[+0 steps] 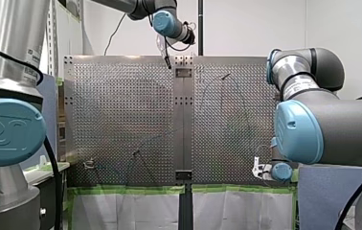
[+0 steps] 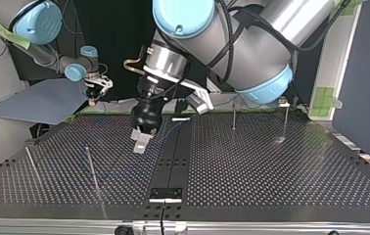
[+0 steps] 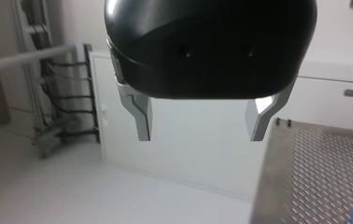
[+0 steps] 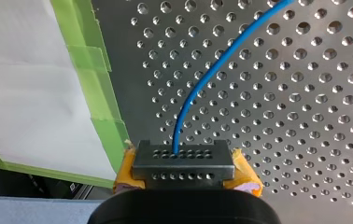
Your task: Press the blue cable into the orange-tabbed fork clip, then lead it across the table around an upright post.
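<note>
Over the perforated table (image 4: 282, 116) the right gripper (image 4: 184, 162) clamps the blue cable (image 4: 212, 70), left gripper (image 3: 198, 123) gaping; pressing it into the clip (hard to spot) seems next.

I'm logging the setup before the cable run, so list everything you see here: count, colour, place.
Perforated table: one, silver with a black centre strip, fills the front view's middle.
Blue cable: one, blue, curves over the table's holes in the right wrist view.
Upright posts: four in the top view, thin metal, two towards each side.
Green tape: strips, green, along the table's near edge in the front view.
White sheet: white, hanging below that tape.
Grey-blue panels: two, beside the table's ends in the top view.
Left pincer: one, black with metal fingers, open and empty, over the table's far edge.
Right pincer: one, yellow-orange pads, shut on the blue cable, by the taped edge.
</note>
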Available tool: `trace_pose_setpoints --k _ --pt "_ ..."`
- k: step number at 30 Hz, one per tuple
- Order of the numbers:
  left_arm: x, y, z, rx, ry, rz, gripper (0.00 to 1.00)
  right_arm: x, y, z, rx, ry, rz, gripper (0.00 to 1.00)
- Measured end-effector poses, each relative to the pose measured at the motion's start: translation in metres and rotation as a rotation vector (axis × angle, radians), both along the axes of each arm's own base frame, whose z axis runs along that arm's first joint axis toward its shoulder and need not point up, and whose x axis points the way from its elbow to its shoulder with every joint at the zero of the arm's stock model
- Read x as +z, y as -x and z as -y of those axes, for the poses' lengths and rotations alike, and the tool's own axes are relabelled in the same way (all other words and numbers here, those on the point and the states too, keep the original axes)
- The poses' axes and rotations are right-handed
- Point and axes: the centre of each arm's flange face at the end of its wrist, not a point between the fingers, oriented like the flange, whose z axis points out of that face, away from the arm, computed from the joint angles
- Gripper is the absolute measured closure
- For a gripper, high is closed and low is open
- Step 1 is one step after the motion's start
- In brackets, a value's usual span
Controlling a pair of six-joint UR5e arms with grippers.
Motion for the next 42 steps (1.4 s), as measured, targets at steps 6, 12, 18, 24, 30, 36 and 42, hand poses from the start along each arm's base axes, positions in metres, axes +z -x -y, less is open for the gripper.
trace_pose_setpoints --k 6,12,18,24,30,36,42 --pt "0.01 0.017 -0.013 -0.015 0.038 0.049 0.02 0.0 -0.001 -0.001 0.001 -0.005 -0.005 1.0" --pt "0.018 0.032 -0.026 -0.017 0.084 0.087 0.02 0.0 -0.001 -0.001 0.001 -0.006 -0.006 1.0" --pt "0.024 0.049 -0.039 0.002 0.137 0.12 0.02 0.0 -0.001 -0.001 0.001 -0.006 -0.006 1.0" --pt "0.005 0.05 -0.042 0.049 0.15 0.116 0.02 0.0 -0.001 -0.001 0.001 -0.005 -0.006 1.0" --pt "-0.012 0.051 -0.046 0.07 0.16 0.117 0.02 0.0 -0.001 0.0 0.001 -0.003 -0.005 1.0" --pt "-0.04 0.048 -0.044 0.072 0.157 0.107 0.02 0.001 -0.001 0.0 0.001 -0.003 -0.005 1.0" --pt "-0.078 0.042 -0.041 0.076 0.127 0.071 0.02 0.0 -0.001 0.0 0.001 -0.003 -0.005 1.0"
